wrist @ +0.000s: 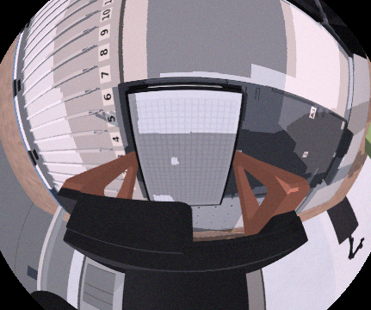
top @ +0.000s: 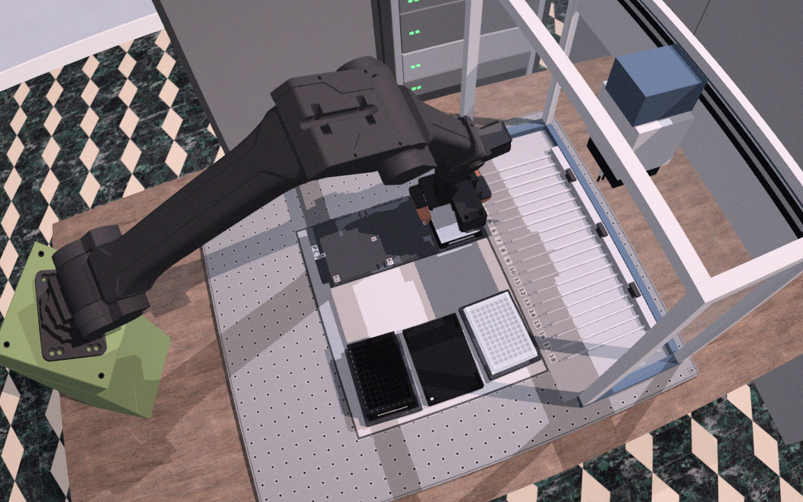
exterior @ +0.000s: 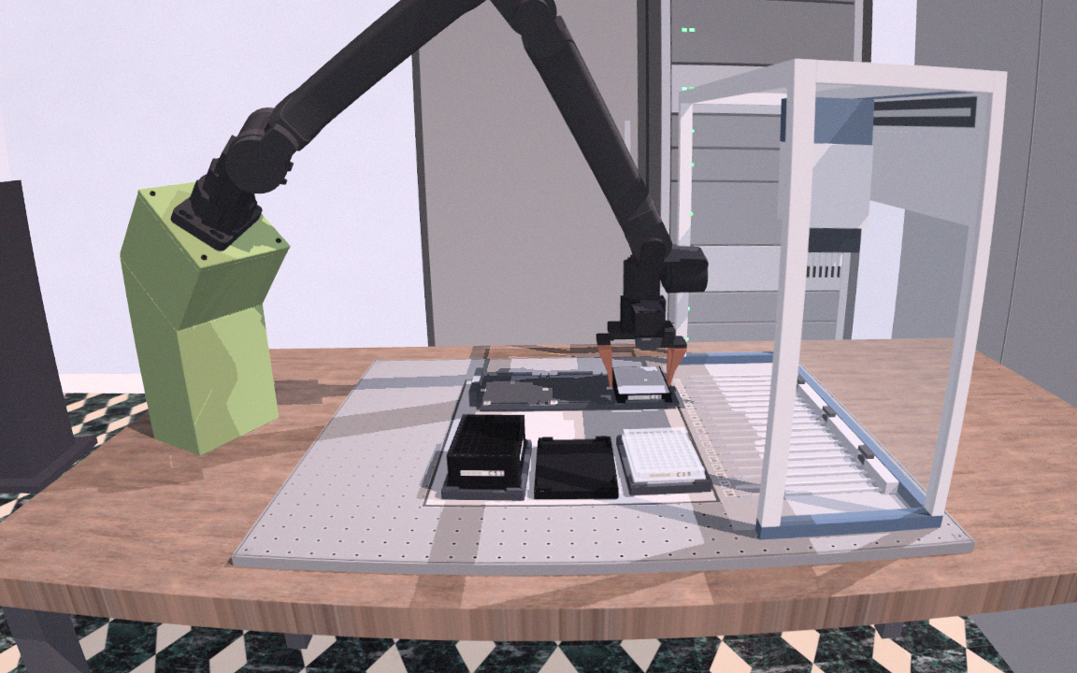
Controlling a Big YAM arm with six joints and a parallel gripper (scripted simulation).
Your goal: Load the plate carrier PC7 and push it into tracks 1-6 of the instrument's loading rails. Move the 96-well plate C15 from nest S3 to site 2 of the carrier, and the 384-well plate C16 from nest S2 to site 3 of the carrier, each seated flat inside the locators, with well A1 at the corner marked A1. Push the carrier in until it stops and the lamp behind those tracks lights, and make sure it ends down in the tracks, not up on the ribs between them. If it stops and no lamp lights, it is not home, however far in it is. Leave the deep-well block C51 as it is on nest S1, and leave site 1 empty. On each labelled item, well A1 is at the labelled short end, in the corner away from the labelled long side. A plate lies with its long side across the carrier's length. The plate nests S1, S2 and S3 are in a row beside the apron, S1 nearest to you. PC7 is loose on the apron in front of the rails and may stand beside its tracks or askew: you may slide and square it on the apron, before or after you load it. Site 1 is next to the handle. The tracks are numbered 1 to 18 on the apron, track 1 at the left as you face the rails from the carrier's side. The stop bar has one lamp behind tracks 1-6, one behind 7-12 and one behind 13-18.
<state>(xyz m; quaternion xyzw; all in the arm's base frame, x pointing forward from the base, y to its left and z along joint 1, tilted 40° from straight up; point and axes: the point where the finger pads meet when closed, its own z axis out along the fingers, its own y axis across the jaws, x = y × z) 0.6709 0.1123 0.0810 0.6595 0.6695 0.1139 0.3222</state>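
The 384-well plate C16 (top: 452, 228) lies on the carrier PC7 (top: 366, 243) at the end nearest the rails (top: 569, 249), with its long axis across the carrier's length. From my wrist view its long sides run away from me, and one short end faces the apron between the carrier and the nests. I cannot read its label or pick out the A1 corner.

My jaws stand almost fully apart and hold nothing. My gripper (exterior: 641, 361) hangs straight over C16, one orange finger (wrist: 102, 178) down each long side of the plate. Whether either finger touches the plate wall, I cannot tell.

I count three nests in the row. The deep-well block C51 (top: 383, 376) sits in the first. The middle nest (top: 442, 367) is a bare dark tray. The 96-well plate C15 (top: 499, 332) sits in the third, closest to the rails. That makes two plates, one block and one carrier on the surface (exterior: 333, 519). The carrier sits on the apron, outside the rails.
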